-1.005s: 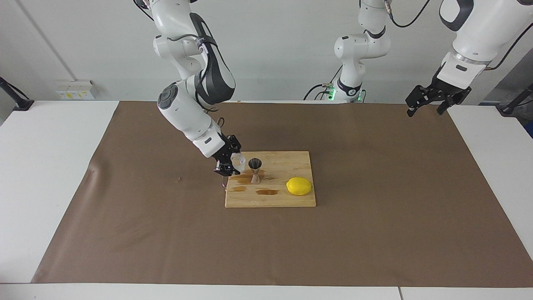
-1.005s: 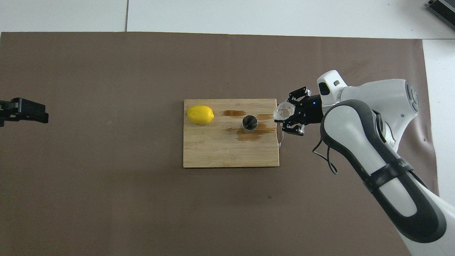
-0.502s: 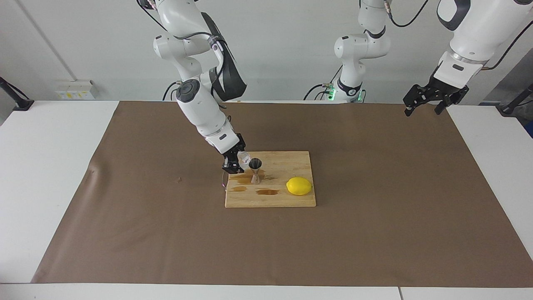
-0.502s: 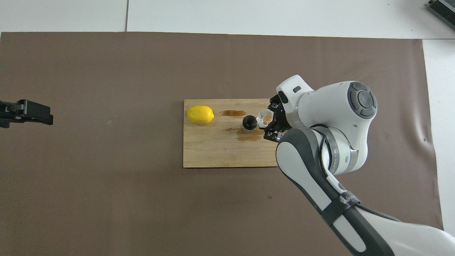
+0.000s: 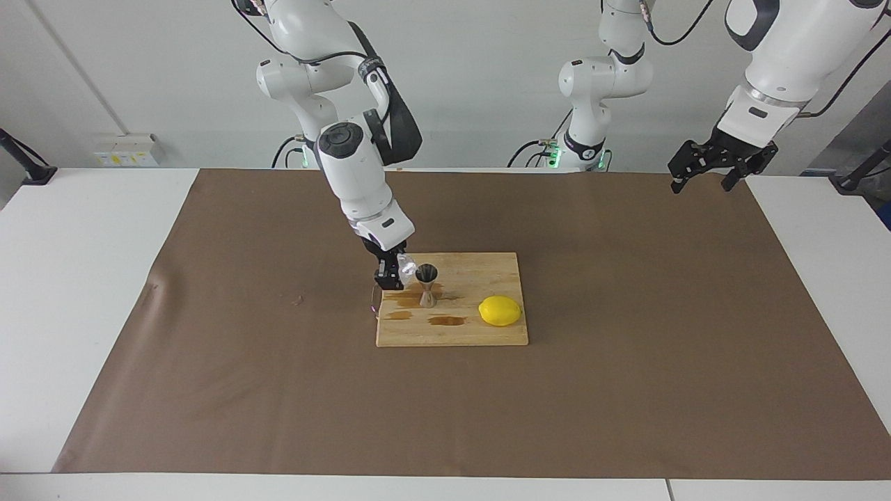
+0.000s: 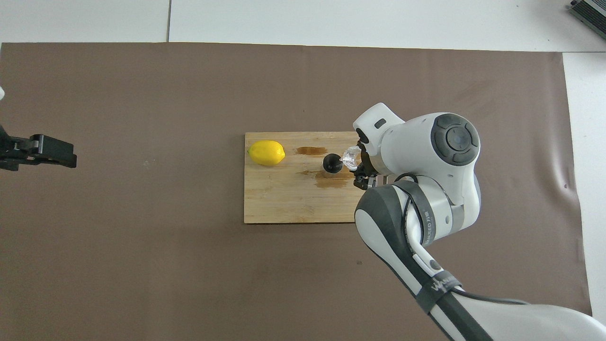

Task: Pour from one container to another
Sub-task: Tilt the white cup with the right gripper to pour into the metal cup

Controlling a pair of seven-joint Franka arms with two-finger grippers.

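— Where was the cup?

— The clear cup [image 5: 406, 265] was pinched in the right gripper [image 5: 395, 271], tilted toward the mouth of the steel jigger [image 5: 427, 284] — which stood upright on the cutting board [image 5: 487, 268], among brown wet patches [image 5: 446, 321].

— And the lemon?

— The lemon [image 5: 500, 310] lay on the same board, toward the left arm's end.

— The other arm?

— The left gripper [image 5: 704, 169] waited with its fingers spread, raised over the brown mat [image 5: 626, 390].

Hidden in the overhead view: most of the right gripper [image 6: 360, 166], under its own white wrist. Cut off at nine o'clock there: the left gripper [image 6: 40, 152]. Too small to read: liquid level inside the clear cup [image 5: 406, 265] and jigger [image 5: 427, 284].
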